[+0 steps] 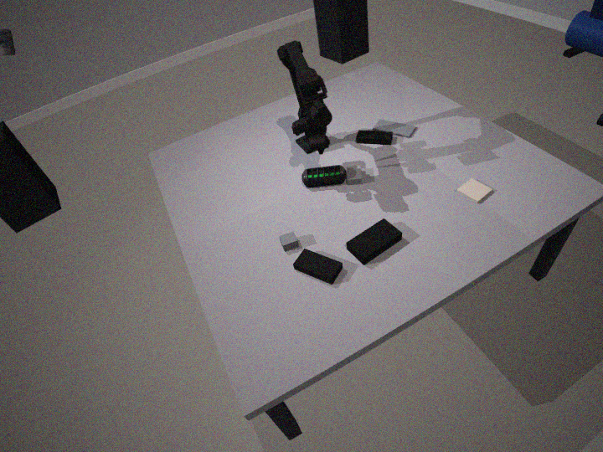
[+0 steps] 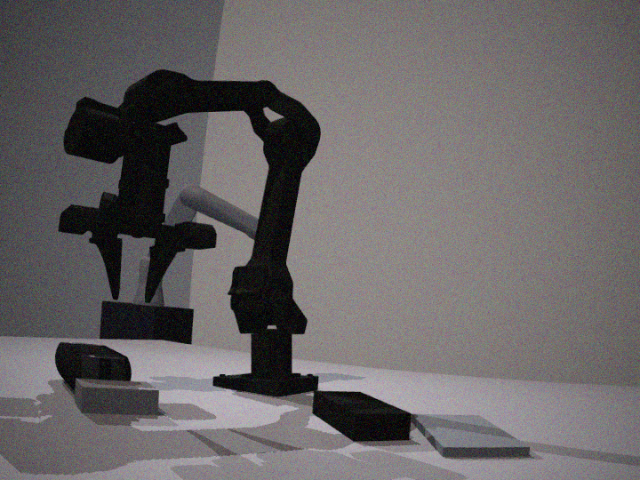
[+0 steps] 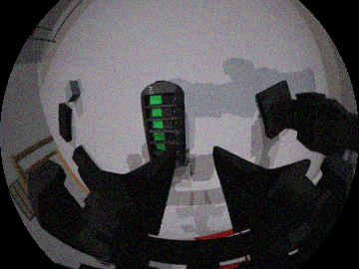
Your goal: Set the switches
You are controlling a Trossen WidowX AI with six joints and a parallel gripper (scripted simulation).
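Note:
The dark grey controller unit (image 1: 323, 182) (image 2: 67, 358) (image 3: 179, 112) sits on its base on the bench, switches up. In the wrist view green shows at the left ends of several rockers in a column; the nearest end of the unit is covered by a finger. Which ends are pressed down is too small to tell. The label underneath is hidden. My gripper (image 2: 132, 300) (image 3: 194, 150) is partly open, with nothing between the fingers. It points down and hangs above the bench, higher than the unit and toward the arm's base side.
A grey block (image 1: 354, 172) (image 2: 117, 397) lies close beside the unit's end. A black box (image 1: 373, 138) (image 2: 362, 415) and a grey plate (image 2: 480, 434) lie near the arm's base. Two black boxes (image 1: 373, 240) (image 1: 317, 266), a small grey cube (image 1: 288, 241) and a beige tile (image 1: 475, 190) lie farther off.

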